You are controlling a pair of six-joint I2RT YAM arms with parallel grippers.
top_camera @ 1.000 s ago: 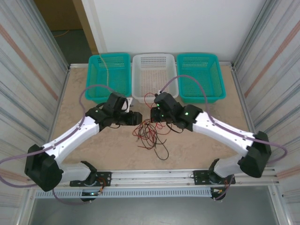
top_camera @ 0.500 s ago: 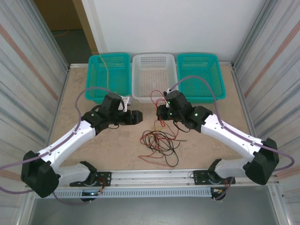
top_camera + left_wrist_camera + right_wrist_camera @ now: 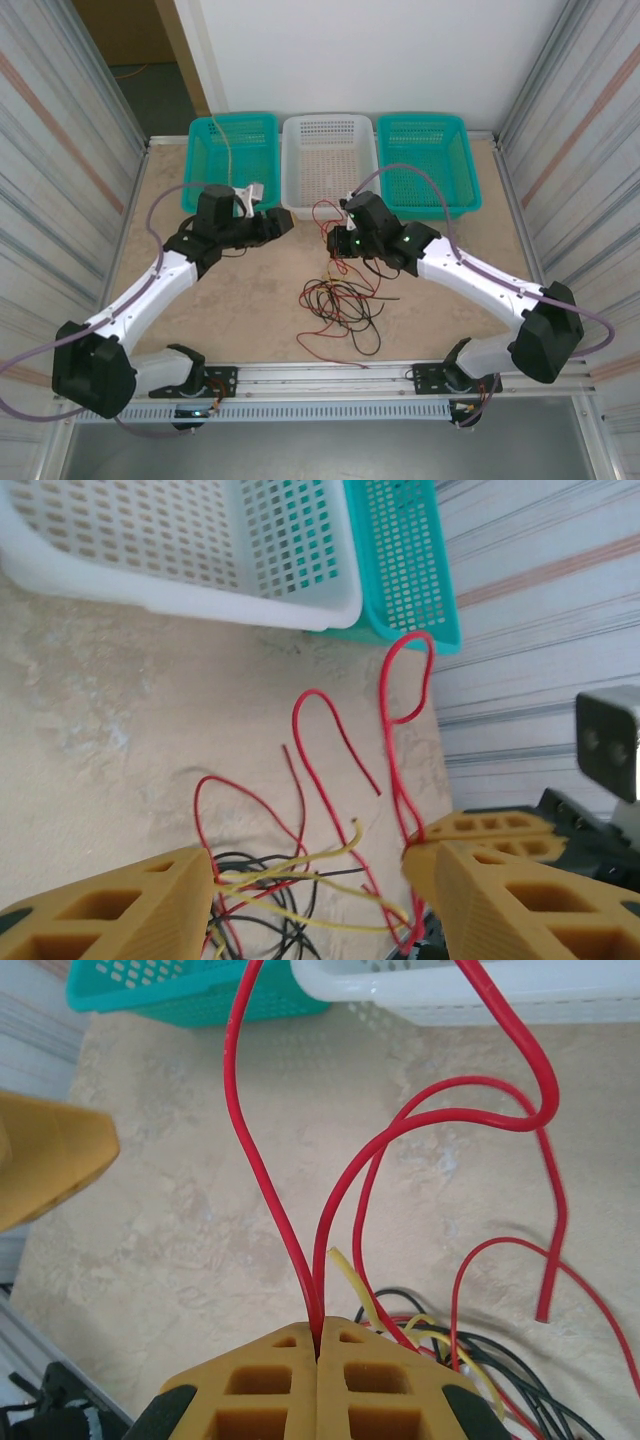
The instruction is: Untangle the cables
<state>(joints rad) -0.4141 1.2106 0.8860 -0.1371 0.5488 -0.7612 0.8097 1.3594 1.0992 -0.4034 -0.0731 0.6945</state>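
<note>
Pinching red cable (image 3: 232, 1070) in right claw (image 3: 318, 1336), left claw (image 3: 308, 864) spread wide

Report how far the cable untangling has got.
Done: one yellow cable lies apart in the left green basket; the remaining red, black and yellow cables lie in one tangle on the table. In hand: the right pincer is shut on a red cable, whose loops stand above the pile; the left pincer is open and empty. Left: freeing the tangled strands.
</note>
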